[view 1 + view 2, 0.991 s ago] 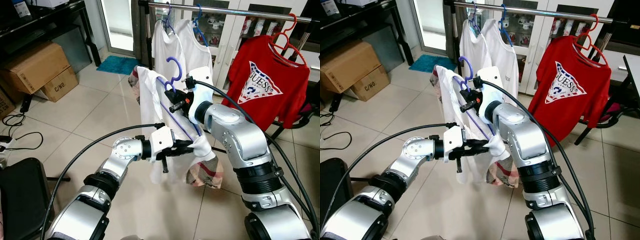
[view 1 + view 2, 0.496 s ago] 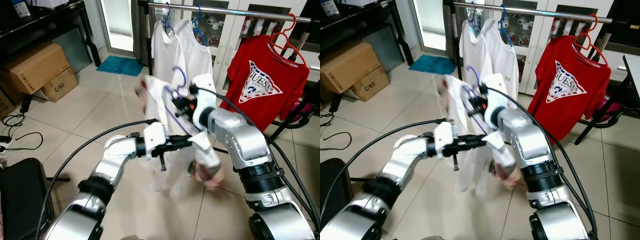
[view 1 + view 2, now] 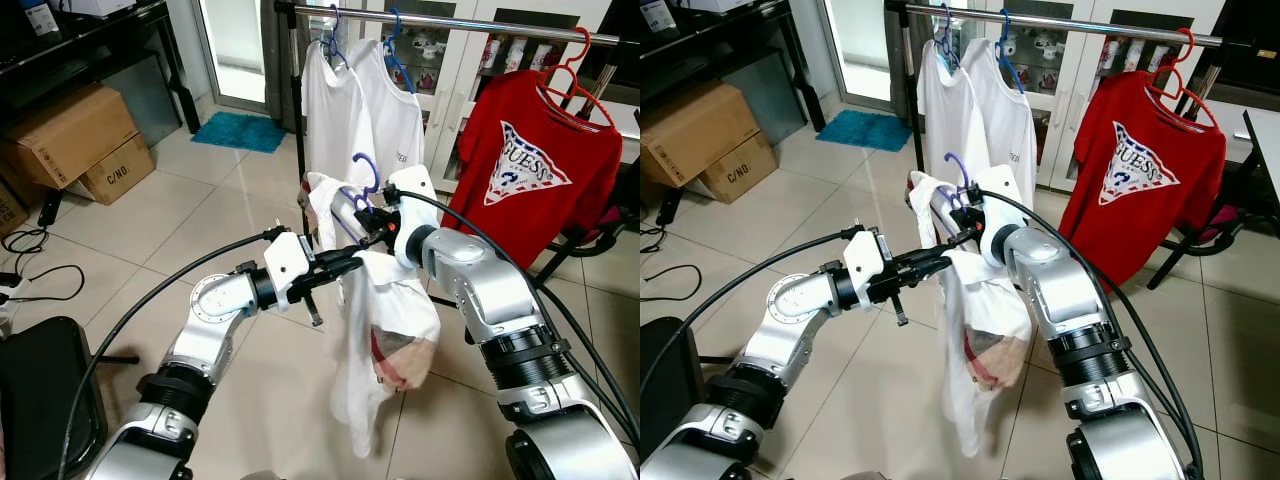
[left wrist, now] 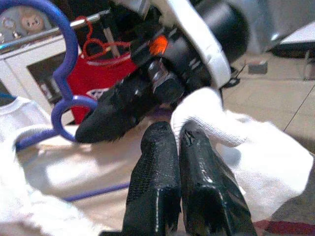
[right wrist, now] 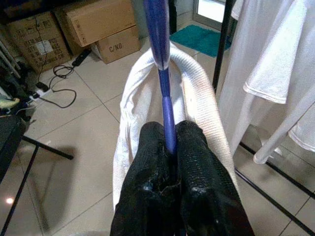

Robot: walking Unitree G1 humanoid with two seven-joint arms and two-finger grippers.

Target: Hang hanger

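Observation:
A purple hanger (image 3: 366,170) carries a white garment (image 3: 375,340) with a plaid patch, which hangs down long over the floor. My right gripper (image 3: 358,213) is shut on the hanger just below its hook; in the right wrist view its fingers (image 5: 152,147) clamp the purple bar (image 5: 162,73). My left gripper (image 3: 338,264) reaches in from the left and is shut on a fold of the garment at the shoulder, close under the right gripper. The metal clothes rail (image 3: 450,20) runs above and behind, with the hook well below it.
On the rail hang two white shirts (image 3: 345,100) on blue hangers and a red shirt (image 3: 530,170) on a red hanger. Cardboard boxes (image 3: 70,135) stand at the left, a blue mat (image 3: 238,130) lies by the door, and a black stool (image 3: 40,400) is near left.
My left gripper has risen a little, and my right gripper has come down a little with the hanger. The garment, bunched between the grippers before, now hangs down straight.

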